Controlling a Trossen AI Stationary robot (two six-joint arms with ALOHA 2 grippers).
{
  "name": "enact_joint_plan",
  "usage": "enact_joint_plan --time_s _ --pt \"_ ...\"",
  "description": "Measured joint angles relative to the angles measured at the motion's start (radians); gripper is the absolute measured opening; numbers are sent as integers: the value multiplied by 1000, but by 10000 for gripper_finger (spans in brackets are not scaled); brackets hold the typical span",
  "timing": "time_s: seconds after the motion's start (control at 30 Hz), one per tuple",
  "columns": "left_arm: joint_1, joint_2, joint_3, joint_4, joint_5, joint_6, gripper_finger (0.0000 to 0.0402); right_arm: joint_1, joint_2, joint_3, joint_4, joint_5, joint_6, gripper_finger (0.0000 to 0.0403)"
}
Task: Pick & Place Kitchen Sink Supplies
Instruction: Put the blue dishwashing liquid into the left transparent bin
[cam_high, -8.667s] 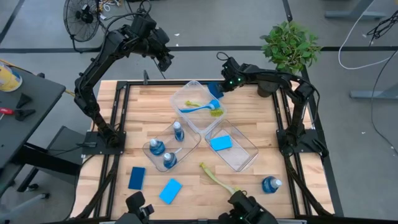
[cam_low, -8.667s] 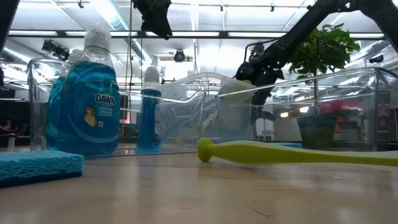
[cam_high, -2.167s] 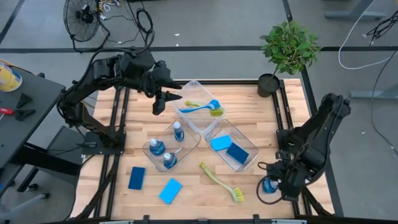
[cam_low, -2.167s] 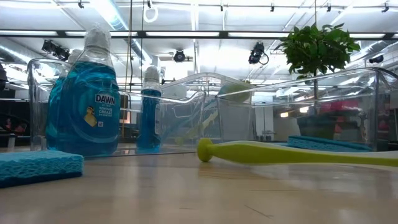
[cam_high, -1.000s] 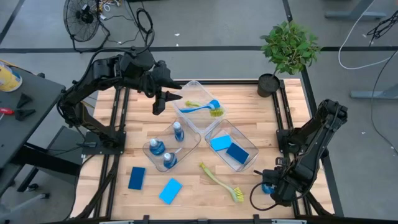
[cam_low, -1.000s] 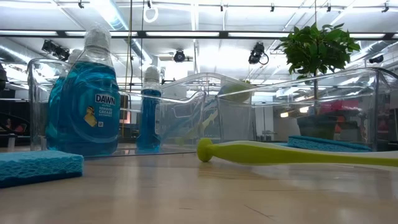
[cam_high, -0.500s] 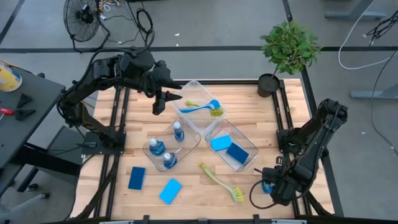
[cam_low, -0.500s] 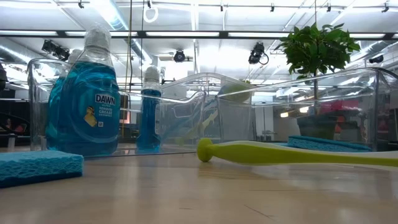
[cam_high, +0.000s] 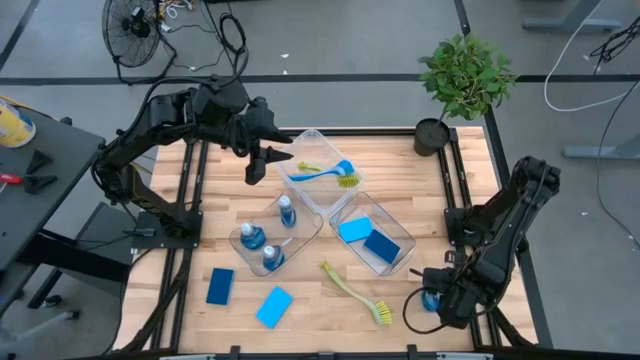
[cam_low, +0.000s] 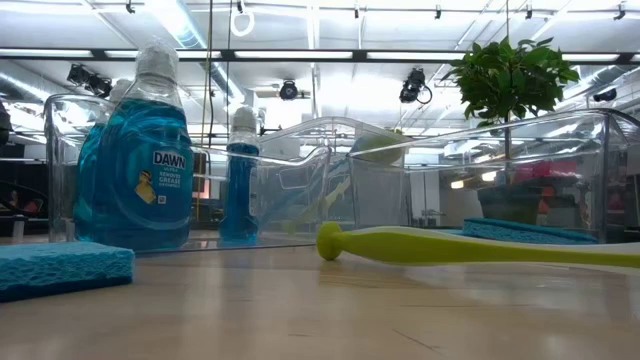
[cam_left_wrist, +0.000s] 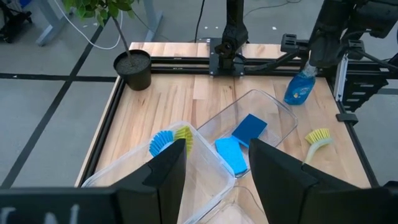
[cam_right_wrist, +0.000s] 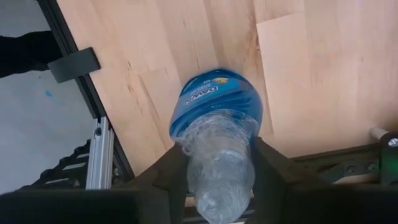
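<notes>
Here, a wooden table (cam_high: 300, 300) holds three clear bins (cam_high: 372, 234) of blue sink supplies. The left arm waits above the far-left edge, its left gripper (cam_left_wrist: 211, 168) parted and empty. The right gripper (cam_right_wrist: 217, 171) is low at the table's near-right corner, fingers flanking the neck of a small bottle of blue liquid (cam_right_wrist: 214, 115). The bottle's long axis runs straight out between the fingers. They look close against the neck; a firm grip cannot be confirmed.
</notes>
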Motion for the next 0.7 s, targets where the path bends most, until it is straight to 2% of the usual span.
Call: enact_joint_plan --time_s 0.23,0.47,0.7 --pt "0 0 0 53 0 2 179 -26 -18 -2 -12 0 8 125" --pt "2 0 0 91 0 2 179 -102 -65 -2 -26 13 -7 124" --pt "4 0 0 105 -7 2 179 -154 -138 35 -100 -77 -57 123"
